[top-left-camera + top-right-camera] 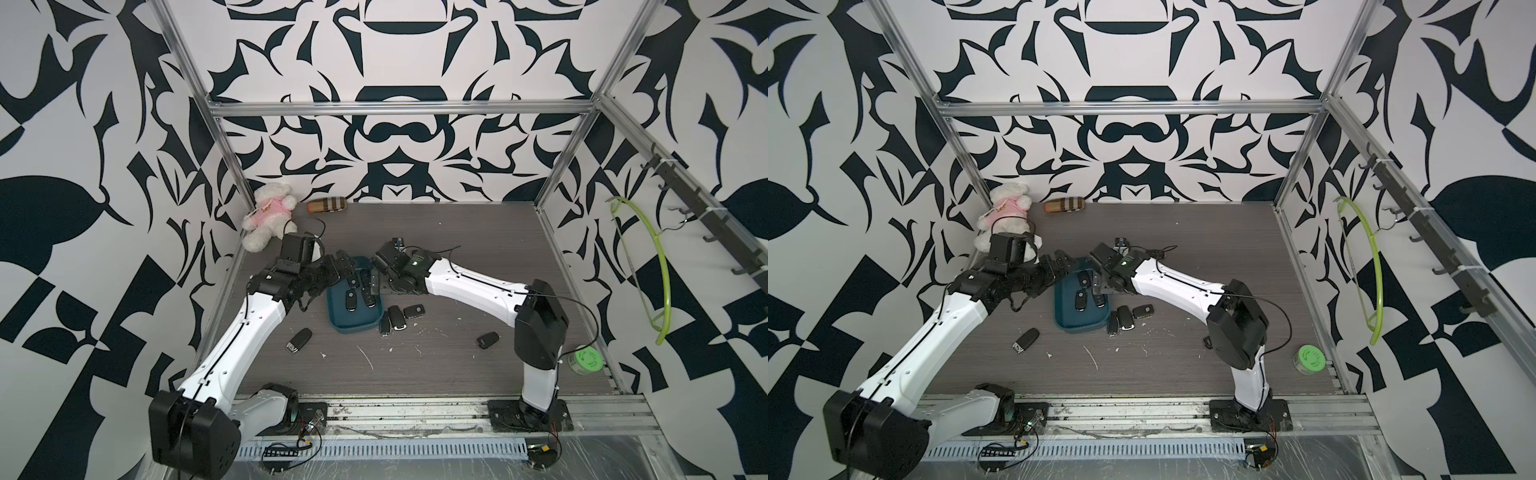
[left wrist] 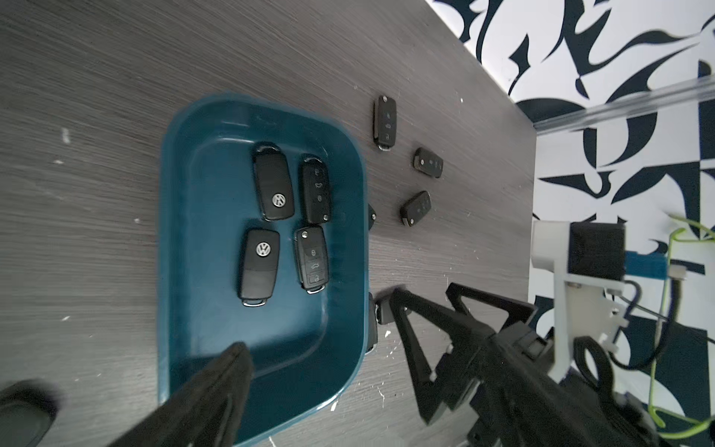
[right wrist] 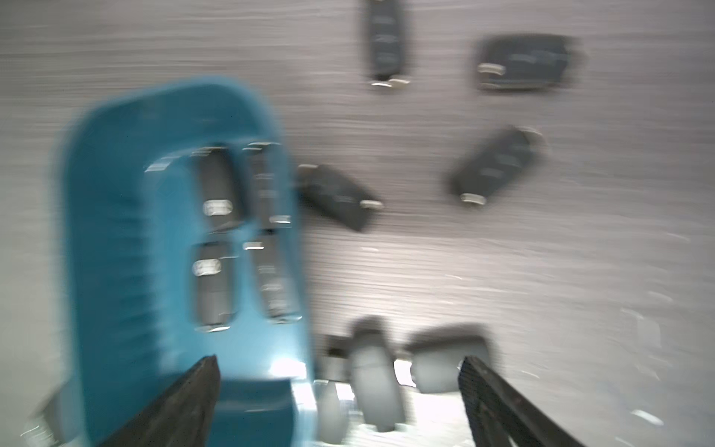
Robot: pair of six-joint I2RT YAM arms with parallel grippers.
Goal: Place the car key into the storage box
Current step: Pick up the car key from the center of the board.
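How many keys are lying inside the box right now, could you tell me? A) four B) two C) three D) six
A: the left wrist view shows four keys on the floor of the box, set out as two side-by-side pairs.
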